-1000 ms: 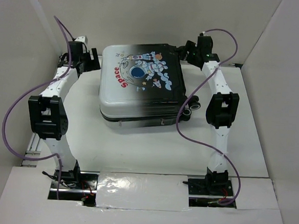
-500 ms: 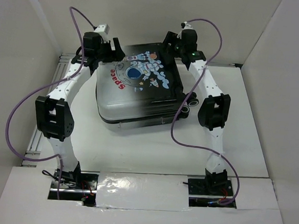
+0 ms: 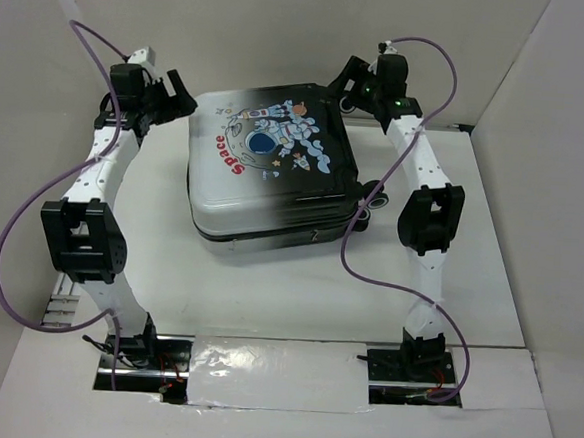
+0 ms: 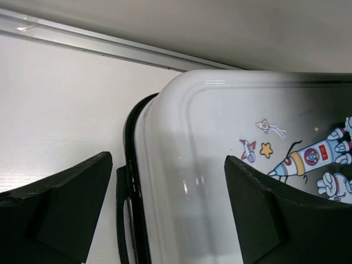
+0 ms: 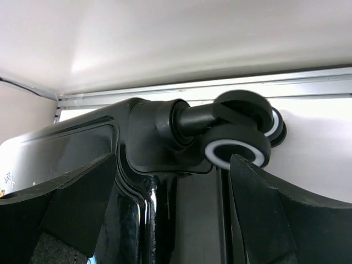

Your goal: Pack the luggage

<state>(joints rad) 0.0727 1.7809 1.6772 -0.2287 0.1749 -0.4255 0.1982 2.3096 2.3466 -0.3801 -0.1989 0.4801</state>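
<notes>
The luggage (image 3: 275,178) lies flat and closed on the white table, astronaut print and red "Space" facing up, black wheels (image 3: 377,198) at its right end. My left gripper (image 3: 178,106) hovers at its far-left corner, open. In the left wrist view the white shell edge (image 4: 192,143) and black zip seam run between the spread fingers (image 4: 55,214). My right gripper (image 3: 347,89) is open at the far-right corner. There the black shell corner (image 5: 154,143) and a white-rimmed wheel (image 5: 236,146) sit between its fingers (image 5: 286,220). Neither gripper holds anything.
White enclosure walls stand close behind and to both sides. An aluminium rail (image 4: 82,41) runs along the back wall, also seen in the right wrist view (image 5: 220,85). Purple cables (image 3: 32,211) loop off both arms. Another rail (image 3: 58,298) lies at the left table edge.
The left gripper reached over the luggage's far-left corner, then pulled back left off it. The luggage shifted slightly left. The right gripper stays at the wheel corner. Both jaws opened a little wider.
</notes>
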